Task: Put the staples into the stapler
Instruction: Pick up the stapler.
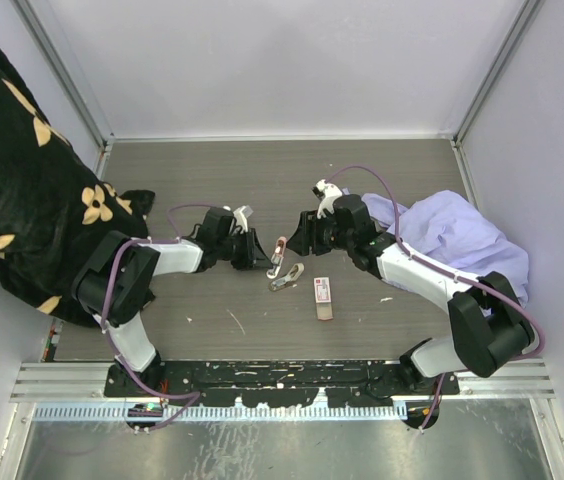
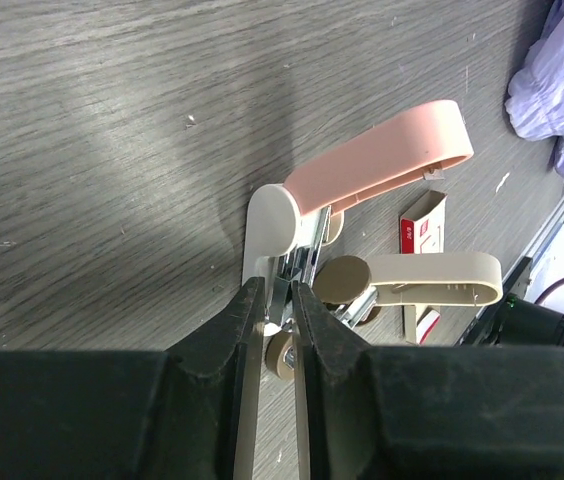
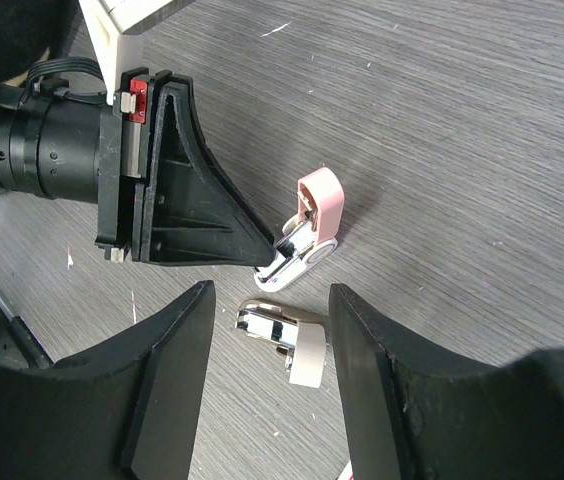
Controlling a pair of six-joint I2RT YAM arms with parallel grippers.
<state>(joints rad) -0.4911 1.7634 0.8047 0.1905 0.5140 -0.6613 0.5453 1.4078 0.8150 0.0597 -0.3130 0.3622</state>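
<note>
A pink-and-white stapler point(image 1: 280, 249) lies with its pink lid point(image 2: 377, 160) swung open. My left gripper point(image 1: 260, 256) is shut on the stapler's chrome magazine point(image 2: 297, 268); in the left wrist view the gripper point(image 2: 279, 297) pinches it at the front end. A second, beige stapler point(image 1: 285, 277) lies just beside it, also open point(image 2: 412, 280). My right gripper point(image 1: 300, 238) is open and empty, and in the right wrist view the gripper point(image 3: 267, 305) hovers over the beige stapler point(image 3: 287, 340). The red-and-white staples box point(image 1: 323, 297) lies on the table to the right, also seen in the left wrist view point(image 2: 424, 226).
A crumpled lilac cloth point(image 1: 462, 235) lies at the right side of the table. A black fabric with tan flowers point(image 1: 22, 180) hangs over the left edge. Grey walls close in the back and sides.
</note>
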